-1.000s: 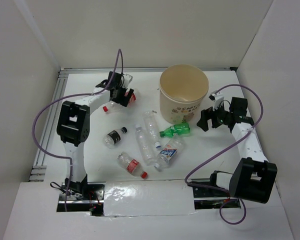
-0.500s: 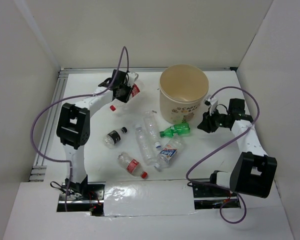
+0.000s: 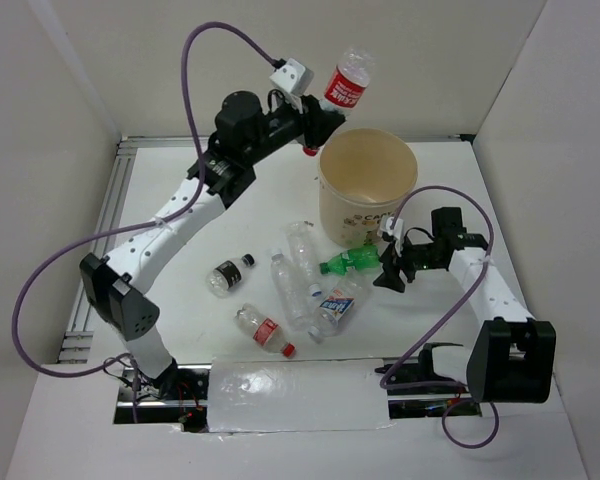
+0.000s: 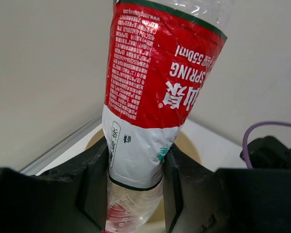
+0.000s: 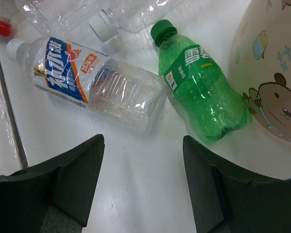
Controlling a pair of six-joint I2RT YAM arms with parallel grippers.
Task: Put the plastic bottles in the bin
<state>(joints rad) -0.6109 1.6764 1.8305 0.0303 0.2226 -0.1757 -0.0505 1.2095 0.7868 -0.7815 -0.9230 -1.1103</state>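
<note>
My left gripper (image 3: 318,122) (image 4: 136,187) is shut on a red-labelled plastic bottle (image 3: 346,88) (image 4: 155,73), held high in the air at the far left rim of the bin (image 3: 332,205), cap end down. The beige bin's mouth (image 4: 188,141) shows behind the bottle. My right gripper (image 3: 388,272) (image 5: 143,141) hangs open just above the table, near the base of the green bottle (image 3: 350,262) (image 5: 203,97), which lies against the bin's wall (image 5: 274,58). A blue-white labelled bottle (image 3: 338,303) (image 5: 87,77) lies beside the green one. Nothing is between the right fingers.
Two clear bottles (image 3: 305,252) (image 3: 288,288) lie at the table's middle. A black-labelled one (image 3: 228,273) lies to their left and a red-labelled one (image 3: 262,332) nearer the front. White walls close the table in on three sides.
The left arm has lifted the red-labelled bottle from the far left of the table up and right to the bin's rim. The right gripper moved down-left toward the green bottle.
</note>
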